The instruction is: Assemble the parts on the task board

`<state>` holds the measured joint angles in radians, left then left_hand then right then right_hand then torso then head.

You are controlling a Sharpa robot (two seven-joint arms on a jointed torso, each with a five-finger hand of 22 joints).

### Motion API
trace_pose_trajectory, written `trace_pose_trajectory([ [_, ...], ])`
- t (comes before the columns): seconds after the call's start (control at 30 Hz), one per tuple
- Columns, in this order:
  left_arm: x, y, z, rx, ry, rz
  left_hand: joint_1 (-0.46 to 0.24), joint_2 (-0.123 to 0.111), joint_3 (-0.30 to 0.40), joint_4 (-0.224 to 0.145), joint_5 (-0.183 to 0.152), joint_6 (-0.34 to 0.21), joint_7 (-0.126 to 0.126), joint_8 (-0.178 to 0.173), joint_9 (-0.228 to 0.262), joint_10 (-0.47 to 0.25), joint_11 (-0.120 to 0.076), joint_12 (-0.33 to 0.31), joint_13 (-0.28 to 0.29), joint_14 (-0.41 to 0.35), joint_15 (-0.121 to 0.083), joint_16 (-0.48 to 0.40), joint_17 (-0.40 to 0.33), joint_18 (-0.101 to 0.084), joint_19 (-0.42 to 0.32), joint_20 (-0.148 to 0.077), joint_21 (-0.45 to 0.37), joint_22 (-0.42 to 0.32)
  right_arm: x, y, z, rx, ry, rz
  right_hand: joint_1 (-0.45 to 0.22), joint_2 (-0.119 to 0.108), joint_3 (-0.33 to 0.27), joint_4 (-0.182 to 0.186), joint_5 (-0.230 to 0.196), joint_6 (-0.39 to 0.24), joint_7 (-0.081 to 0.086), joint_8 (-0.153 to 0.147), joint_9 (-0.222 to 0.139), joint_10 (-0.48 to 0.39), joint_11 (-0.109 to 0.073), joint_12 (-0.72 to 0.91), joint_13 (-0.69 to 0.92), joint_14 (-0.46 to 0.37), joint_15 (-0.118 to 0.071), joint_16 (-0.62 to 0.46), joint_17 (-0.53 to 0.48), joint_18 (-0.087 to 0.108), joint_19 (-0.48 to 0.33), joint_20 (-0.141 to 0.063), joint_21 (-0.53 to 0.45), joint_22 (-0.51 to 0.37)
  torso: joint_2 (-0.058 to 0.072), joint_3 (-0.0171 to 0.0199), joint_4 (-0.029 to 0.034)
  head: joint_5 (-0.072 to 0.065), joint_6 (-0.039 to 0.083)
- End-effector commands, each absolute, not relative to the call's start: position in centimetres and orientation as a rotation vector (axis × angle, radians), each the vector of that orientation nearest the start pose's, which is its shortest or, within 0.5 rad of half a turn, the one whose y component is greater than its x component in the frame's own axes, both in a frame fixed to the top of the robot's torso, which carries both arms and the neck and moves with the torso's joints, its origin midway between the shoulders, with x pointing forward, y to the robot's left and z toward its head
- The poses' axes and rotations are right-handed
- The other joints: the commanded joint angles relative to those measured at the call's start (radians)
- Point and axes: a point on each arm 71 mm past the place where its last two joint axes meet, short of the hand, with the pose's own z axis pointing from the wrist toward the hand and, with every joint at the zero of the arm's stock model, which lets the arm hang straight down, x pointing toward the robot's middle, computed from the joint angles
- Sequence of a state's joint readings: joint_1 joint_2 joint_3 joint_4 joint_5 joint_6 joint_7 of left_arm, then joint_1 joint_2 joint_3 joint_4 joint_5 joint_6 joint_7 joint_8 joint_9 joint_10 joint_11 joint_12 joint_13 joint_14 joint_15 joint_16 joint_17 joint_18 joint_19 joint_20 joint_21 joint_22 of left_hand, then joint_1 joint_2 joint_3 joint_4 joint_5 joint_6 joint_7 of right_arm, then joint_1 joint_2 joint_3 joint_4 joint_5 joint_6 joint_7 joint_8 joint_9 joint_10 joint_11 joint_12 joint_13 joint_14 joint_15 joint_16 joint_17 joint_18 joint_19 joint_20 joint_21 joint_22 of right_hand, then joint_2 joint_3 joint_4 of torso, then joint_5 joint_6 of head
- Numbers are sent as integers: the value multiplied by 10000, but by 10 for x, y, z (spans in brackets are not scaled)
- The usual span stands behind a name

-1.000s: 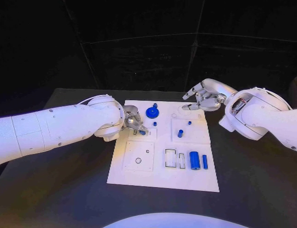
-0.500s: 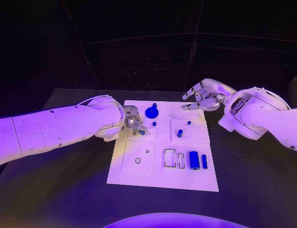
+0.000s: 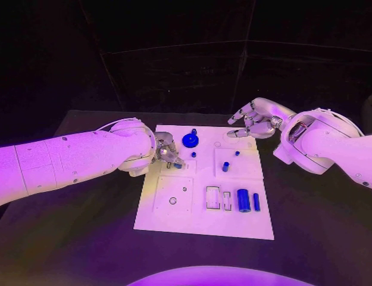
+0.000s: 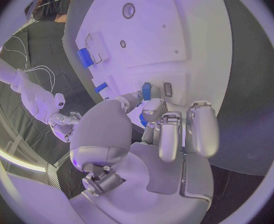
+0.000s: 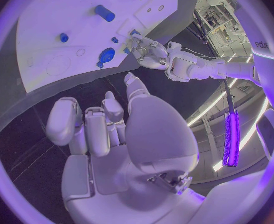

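nothing is seen to have moved since the earlier frames: both hands and all parts are kept where they were. left hand (image 3: 166, 156) is held over the task board (image 3: 177, 217), at its left edge, fingers curled down round a small blue part (image 4: 143, 119); the part looks pinched between the fingertips (image 4: 153, 107), though the contact itself is partly hidden. a second small blue peg (image 4: 146, 91) is seen standing in the board just beyond those fingertips. right hand (image 3: 256, 122) is held above the table (image 3: 83, 238) just off the board's far right corner, fingers spread and loosely bent, nothing held. on the board, a blue round knob piece (image 3: 191, 140) sits near the far edge, in the middle. two small blue pegs (image 3: 226, 167) stand in the right half of the board, one (image 3: 236, 154) further back than the other. at the board's near right, a thick blue cylinder (image 3: 244, 200) lies beside a thinner blue pin (image 3: 256, 202), with two rectangular slots (image 3: 213, 198) just to their left. a round hole (image 3: 173, 201) is seen in the near left panel.
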<state>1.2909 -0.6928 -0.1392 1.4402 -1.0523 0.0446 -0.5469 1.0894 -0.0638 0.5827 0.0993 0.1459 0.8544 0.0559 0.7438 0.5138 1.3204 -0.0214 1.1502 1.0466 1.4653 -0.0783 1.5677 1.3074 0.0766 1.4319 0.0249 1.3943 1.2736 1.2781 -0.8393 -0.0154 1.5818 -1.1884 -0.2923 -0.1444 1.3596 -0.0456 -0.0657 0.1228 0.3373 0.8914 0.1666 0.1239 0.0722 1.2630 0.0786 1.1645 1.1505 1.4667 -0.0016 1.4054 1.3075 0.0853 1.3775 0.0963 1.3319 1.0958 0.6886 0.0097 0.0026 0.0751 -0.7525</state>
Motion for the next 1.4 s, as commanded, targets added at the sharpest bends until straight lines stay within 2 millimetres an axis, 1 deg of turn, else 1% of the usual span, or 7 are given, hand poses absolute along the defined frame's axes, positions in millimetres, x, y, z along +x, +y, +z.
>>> trace_pose_trajectory([
  [0.03,493,170,-221,-1350,22996,-3788,-137,-62,1646,-1603,24,20,-78,59,15,86,-38,51,15,1055,-40,31,2634,-139,41,45,69,13,491,-183,-138,573,16946,8048,70,42,-37,46,51,-32,-59,61,0,-16,-74,-13,-14,452,-78,-51,57,58,-47,-16,-67,-19,2,2,6,-3,0],
  [0.2,494,170,-221,-1462,22908,-3789,-393,-153,1547,-1486,0,58,-115,87,32,100,-56,42,-8,1055,-49,31,2634,-133,29,42,49,-8,491,-184,-138,588,16945,8031,54,53,-45,72,72,-28,-60,71,1,-23,-75,-20,-26,449,-79,-67,38,61,-51,-17,-79,-38,-2,7,3,-1,-4],
  [0.4,496,171,-221,-1683,22856,-3809,-1271,-176,827,-774,-58,207,-149,75,5,113,-76,71,-9,1055,-71,31,2634,-133,33,24,37,6,491,-184,-138,613,16948,7997,-79,72,-128,240,22,-33,-62,105,0,-22,-74,-13,-47,456,-80,-77,48,61,-40,-21,-99,-53,1,7,-10,-2,-25],
  [0.5,497,171,-221,-1712,22851,-3805,-1439,-157,620,-624,-64,240,-157,56,-12,113,-84,93,9,1055,-81,31,2634,-134,37,14,36,15,492,-184,-138,611,16952,7997,-88,76,-133,254,21,-34,-62,108,0,-24,-74,-15,-50,455,-81,-83,40,63,-43,-21,-104,-61,4,9,-5,-7,-34],
  [0.63,497,170,-221,-1757,22857,-3821,-1901,-206,37,-234,-129,332,-157,29,-42,121,-80,142,44,1055,-82,31,2634,-139,51,13,41,41,492,-184,-138,607,16958,7997,-89,76,-134,256,21,-34,-62,108,0,-24,-75,-14,-50,455,-81,-83,41,63,-43,-21,-105,-62,5,7,2,-10,-46],
  [1.27,500,168,-222,-1760,22886,-3789,-1961,-238,-674,-101,-151,488,-205,38,-58,176,-119,260,160,1055,-114,31,2634,-156,100,-19,83,144,492,-182,-138,589,16962,8022,-109,90,-144,290,34,-37,-62,115,-1,-30,-75,-21,-62,453,-81,-95,29,65,-45,-21,-115,-76,-5,9,5,-28,-86],
  [1.4,501,169,-222,-1794,22875,-3748,-2087,-274,-1031,45,-161,539,-210,40,-64,199,-126,292,188,1055,-122,31,2634,-162,115,-30,92,173,492,-182,-138,597,16958,8033,-119,93,-151,308,46,-40,-62,117,-1,-34,-75,-23,-67,452,-81,-101,23,66,-46,-22,-119,-83,-3,8,4,-27,-90],
])
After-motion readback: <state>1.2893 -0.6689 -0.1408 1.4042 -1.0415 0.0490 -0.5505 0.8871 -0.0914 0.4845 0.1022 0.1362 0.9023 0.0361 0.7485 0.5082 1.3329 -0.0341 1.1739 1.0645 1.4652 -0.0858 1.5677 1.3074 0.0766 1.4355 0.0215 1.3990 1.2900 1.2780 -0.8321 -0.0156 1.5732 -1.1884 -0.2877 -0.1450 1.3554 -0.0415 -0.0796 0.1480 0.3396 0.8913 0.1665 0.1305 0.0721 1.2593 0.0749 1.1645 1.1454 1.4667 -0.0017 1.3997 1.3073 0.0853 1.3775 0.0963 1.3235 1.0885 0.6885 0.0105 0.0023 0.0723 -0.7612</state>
